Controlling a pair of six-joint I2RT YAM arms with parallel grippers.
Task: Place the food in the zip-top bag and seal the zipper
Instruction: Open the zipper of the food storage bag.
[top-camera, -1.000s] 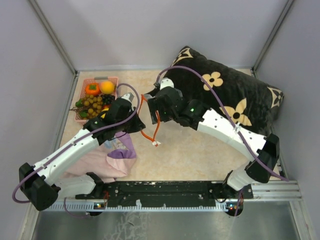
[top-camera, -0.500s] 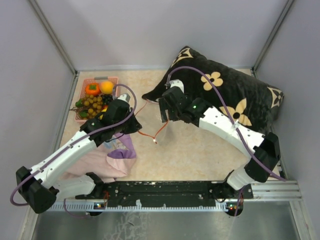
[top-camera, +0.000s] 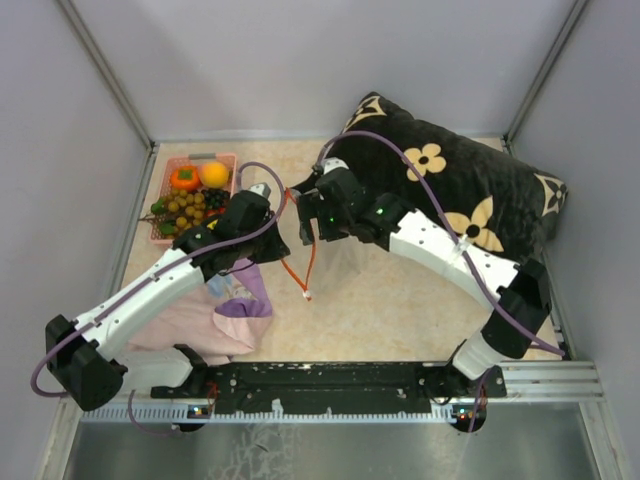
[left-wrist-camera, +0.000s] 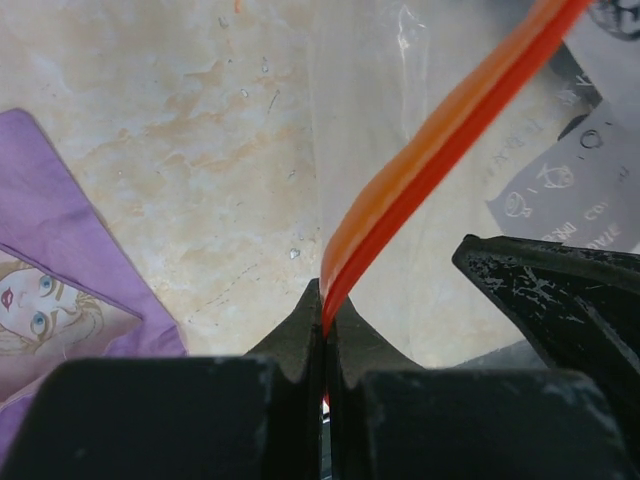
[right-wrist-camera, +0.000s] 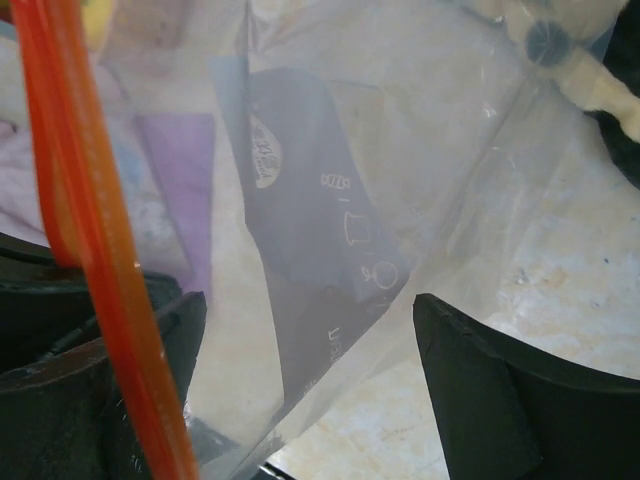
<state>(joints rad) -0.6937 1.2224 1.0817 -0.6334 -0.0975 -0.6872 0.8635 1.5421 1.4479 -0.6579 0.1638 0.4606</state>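
Left gripper (left-wrist-camera: 323, 300) clenched on zipper (left-wrist-camera: 430, 160), strip pinched right at the fingertips. Right gripper (right-wrist-camera: 310, 350) spread wide, clear bag (right-wrist-camera: 420, 130) film between its fingers, not pinched. Bag sits mid-table between both grippers, white slider (top-camera: 307, 295) at zipper's near end. Food (top-camera: 190, 195) all in pink basket (top-camera: 196, 157), far left. Cloth (top-camera: 200, 320) lies under left arm.

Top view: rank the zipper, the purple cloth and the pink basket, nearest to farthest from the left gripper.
1. Zipper: pinched in the left gripper's jaws.
2. Cloth: just beside it, toward the bases.
3. Basket: at the far left.
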